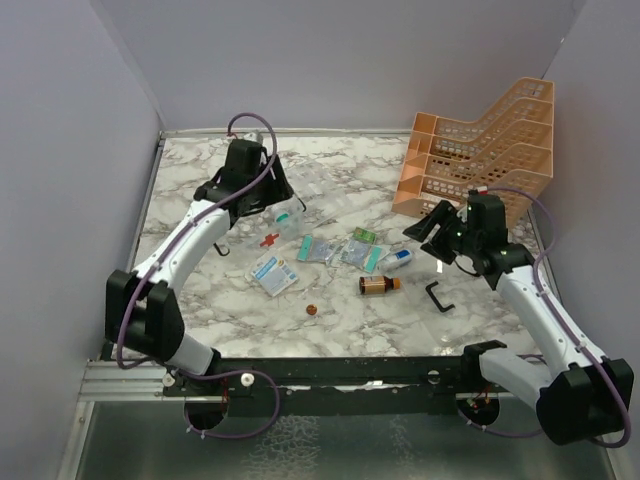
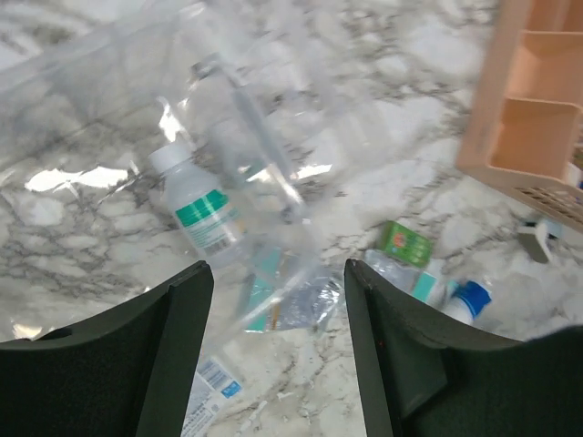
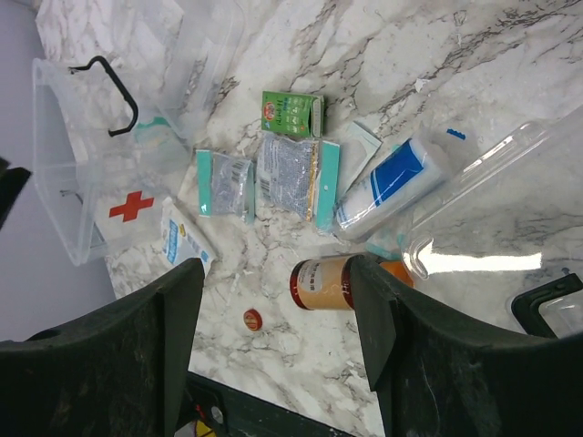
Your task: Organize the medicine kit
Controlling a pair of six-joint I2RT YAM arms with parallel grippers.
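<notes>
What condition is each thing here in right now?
medicine kit: open.
brown bottle: lying on its side.
white-and-blue bottle: lying on its side.
sachets: loose on the table.
left gripper: open, empty.
right gripper: open, empty.

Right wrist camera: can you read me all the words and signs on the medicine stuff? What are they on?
"+" (a red cross sign): on the clear medicine kit box.
Print on the green carton: too small to read.
Label on the brown bottle: blurred, unreadable.
Print on the white-and-blue sachet: too small.
Green label on the white bottle, left wrist view: blurred.
</notes>
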